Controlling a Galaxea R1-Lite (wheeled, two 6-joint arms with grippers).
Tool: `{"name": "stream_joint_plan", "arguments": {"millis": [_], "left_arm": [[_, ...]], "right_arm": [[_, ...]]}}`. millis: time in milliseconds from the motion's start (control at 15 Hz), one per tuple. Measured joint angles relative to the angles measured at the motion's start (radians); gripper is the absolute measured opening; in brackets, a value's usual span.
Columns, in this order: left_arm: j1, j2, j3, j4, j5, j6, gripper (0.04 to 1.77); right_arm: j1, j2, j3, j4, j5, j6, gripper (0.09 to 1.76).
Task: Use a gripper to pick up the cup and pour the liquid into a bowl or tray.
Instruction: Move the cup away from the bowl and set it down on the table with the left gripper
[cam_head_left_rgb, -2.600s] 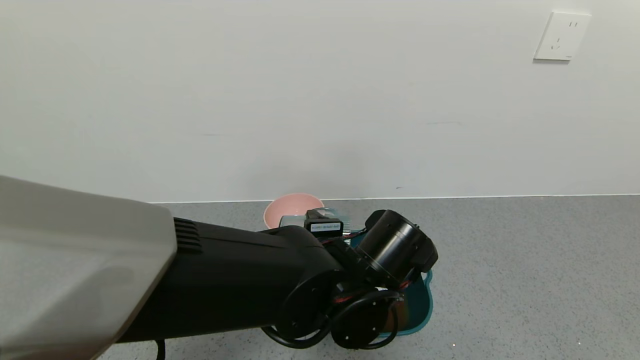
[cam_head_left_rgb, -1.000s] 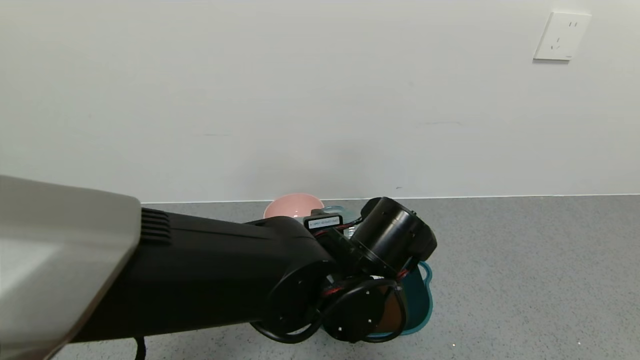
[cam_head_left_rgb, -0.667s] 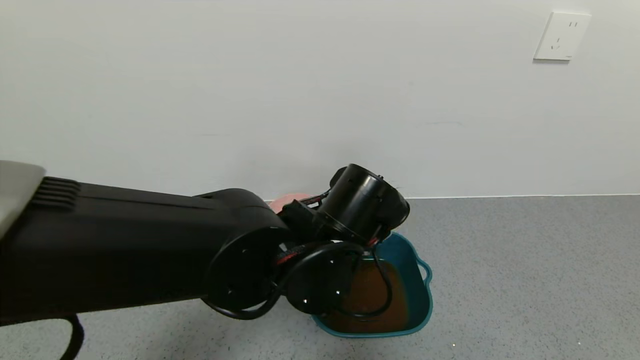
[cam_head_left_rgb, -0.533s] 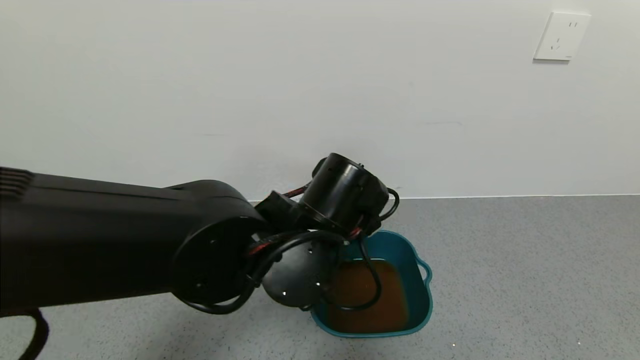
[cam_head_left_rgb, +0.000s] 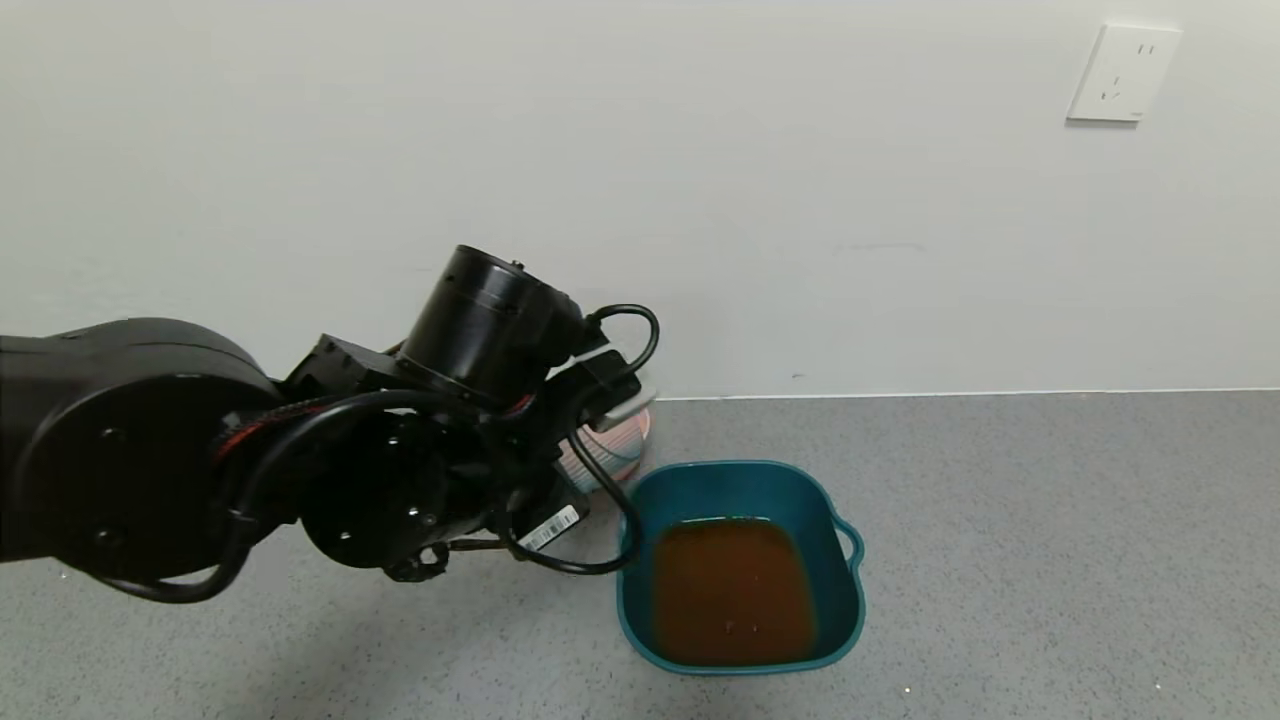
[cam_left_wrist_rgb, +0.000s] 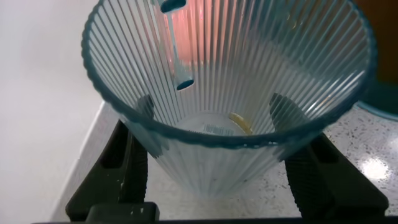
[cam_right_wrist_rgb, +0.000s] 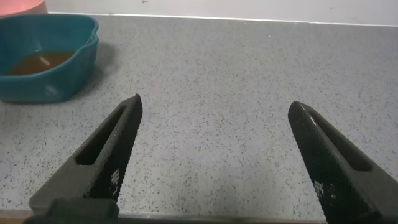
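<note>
**Head view: one basin of tea-brown liquid, cup held in the left gripper**

Head view shows one teal basin (cam_head_left_rgb: 835, 590) on the grey counter (cam_head_left_rgb: 1050, 550), holding one pool of reddish-brown liquid (cam_head_left_rgb: 730, 590). At its 10 o'clock sits one pink bowl (cam_head_left_rgb: 630, 450), mostly hidden behind the left arm. One white wall socket (cam_head_left_rgb: 1124, 72) hangs at the picture's 2 o'clock.

The left gripper (cam_left_wrist_rgb: 214, 180) is partly visible from the head; its wrist and cables cover the rest. In the left wrist view its two fingers (cam_left_wrist_rgb: 134, 158) pinch the one ribbed blue-grey cup (cam_left_wrist_rgb: 230, 93) on opposite sides, seen through the translucent wall. The cup looks empty apart from a small yellowish streak at its base; its bottom is hard to make out.

The right gripper (cam_right_wrist_rgb: 214, 155) hovers over bare counter, its fingers spread wide and holding nothing, with the basin well apart from it.

A barcode label (cam_head_left_rgb: 550, 528) on the left wrist is too small to read. Small white print on the right fingers is illegible.
</note>
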Motion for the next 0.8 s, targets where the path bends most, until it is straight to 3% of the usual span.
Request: {"name": "stream_joint_plan", "arguments": {"millis": [200,400,600,800], "left_arm": [[0.062,-0.053,0.078,-0.034,-0.061,-0.043,1.25],[0.128,-0.095,0.206,-0.279,-0.165,-0.042,1.25],[0.231,-0.12,0.354,-0.559,-0.307,-0.045,1.25],[0.349,-0.125,0.468,-0.743,-0.376,-0.097,1.25]], "right_arm": [[0.0,0.0,0.0,0.0,0.0,0.0,1.71],[0.0,0.0,0.0,0.0,0.0,0.0,1.71],[0.0,0.0,0.0,0.0,0.0,0.0,1.71],[0.0,0.0,0.0,0.001,0.0,0.0,1.71]]}}
